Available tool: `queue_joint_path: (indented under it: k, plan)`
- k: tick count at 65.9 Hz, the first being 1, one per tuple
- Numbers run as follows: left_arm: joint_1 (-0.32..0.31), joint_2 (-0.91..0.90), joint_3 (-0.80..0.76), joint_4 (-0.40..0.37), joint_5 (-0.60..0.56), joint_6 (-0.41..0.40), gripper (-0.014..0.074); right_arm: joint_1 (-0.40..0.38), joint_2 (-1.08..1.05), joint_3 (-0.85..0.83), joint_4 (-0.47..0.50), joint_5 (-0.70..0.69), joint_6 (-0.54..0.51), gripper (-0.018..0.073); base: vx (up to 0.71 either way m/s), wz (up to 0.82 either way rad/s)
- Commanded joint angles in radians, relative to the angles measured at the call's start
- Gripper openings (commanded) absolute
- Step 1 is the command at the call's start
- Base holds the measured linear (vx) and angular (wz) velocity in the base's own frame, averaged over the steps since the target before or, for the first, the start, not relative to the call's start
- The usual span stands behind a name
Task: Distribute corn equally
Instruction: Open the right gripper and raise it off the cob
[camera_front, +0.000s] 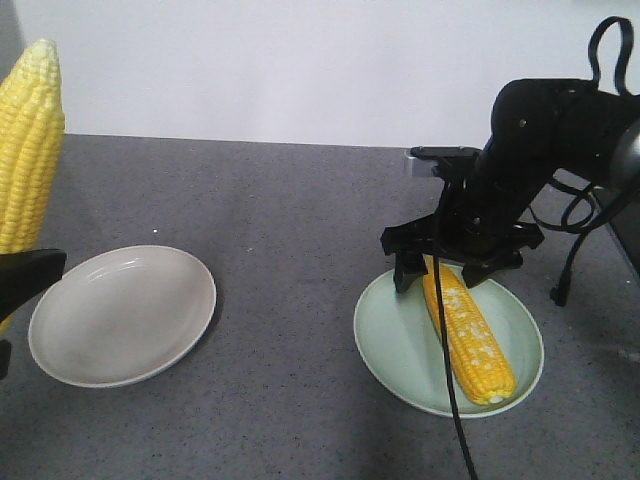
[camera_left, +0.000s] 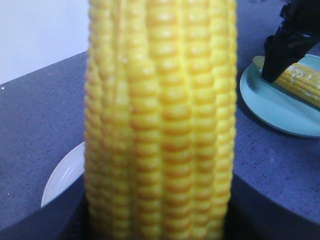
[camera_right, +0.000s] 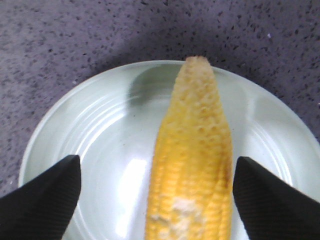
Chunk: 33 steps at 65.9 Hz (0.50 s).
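A bright yellow corn cob stands upright at the far left, above the table, with my left gripper shut on its lower part. In the left wrist view this cob fills the frame, dark fingers showing at both lower corners. A second corn cob with pale whitish kernel patches lies on the pale green plate. My right gripper is lowered open around the cob's far end. In the right wrist view its fingers straddle the cob without touching it.
An empty white plate sits on the dark speckled table at the left, below and to the right of the held cob. The right arm's cable hangs across the green plate. A white wall stands behind the table.
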Motion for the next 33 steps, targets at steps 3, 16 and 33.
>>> queue_joint_path:
  k: [3,16,33]
  plan:
    - [0.0,-0.004,-0.024,-0.006,-0.068,-0.01,0.0299,0.029,-0.136,-0.028,-0.02,-0.038,-0.058,0.0604,0.0,0.0]
    - [0.0,-0.004,-0.024,-0.007,-0.068,-0.01,0.0299,0.168,-0.306,0.05,-0.124,-0.117,-0.07,0.0582,0.0,0.0]
    - [0.0,-0.004,-0.024,-0.007,-0.067,-0.01,0.0299,0.286,-0.507,0.23,-0.146,-0.236,-0.064,0.0582,0.0,0.0]
